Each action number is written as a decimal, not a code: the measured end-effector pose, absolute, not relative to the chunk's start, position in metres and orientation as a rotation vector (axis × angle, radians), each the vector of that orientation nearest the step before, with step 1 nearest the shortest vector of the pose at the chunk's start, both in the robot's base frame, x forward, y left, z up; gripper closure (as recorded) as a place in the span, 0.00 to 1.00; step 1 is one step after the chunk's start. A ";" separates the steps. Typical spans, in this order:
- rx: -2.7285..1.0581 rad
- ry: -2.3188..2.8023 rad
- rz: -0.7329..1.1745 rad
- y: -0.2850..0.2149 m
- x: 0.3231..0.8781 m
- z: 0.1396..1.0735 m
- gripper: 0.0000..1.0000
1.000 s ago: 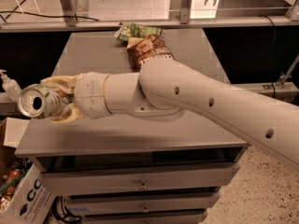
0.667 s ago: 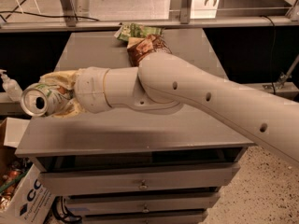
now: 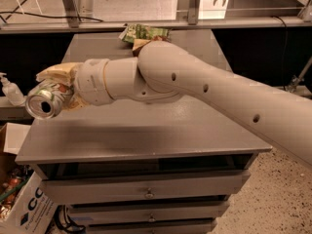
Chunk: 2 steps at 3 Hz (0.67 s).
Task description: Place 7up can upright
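The 7up can (image 3: 47, 99) is silver with a green logo and lies on its side in the air, its shiny top facing the camera. My gripper (image 3: 58, 89) is shut on the can, its cream fingers (image 3: 56, 73) above and beside it. It holds the can over the left edge of the grey table (image 3: 146, 130), a little above the surface. The white arm (image 3: 204, 91) crosses the table from the right.
A green chip bag (image 3: 145, 33) lies at the table's far edge; a brown bag is mostly hidden behind the arm. Drawers (image 3: 146, 189) sit under the table. A white bottle (image 3: 10, 90) stands on a shelf at left. A cardboard box (image 3: 29, 208) is on the floor.
The arm has swung slightly up and left, carrying the can with it; the can stays on its side in the grip.
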<state>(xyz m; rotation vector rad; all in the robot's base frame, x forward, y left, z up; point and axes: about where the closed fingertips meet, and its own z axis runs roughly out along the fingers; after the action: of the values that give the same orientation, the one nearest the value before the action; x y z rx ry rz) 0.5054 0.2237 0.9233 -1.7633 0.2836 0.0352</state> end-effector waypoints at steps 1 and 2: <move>-1.763 0.283 0.035 0.224 0.505 0.923 1.00; -1.827 0.171 -0.022 0.230 0.510 0.923 1.00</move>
<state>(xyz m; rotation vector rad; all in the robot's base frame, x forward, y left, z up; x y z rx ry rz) 0.5104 0.2302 0.9229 -1.8269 0.1714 -0.0222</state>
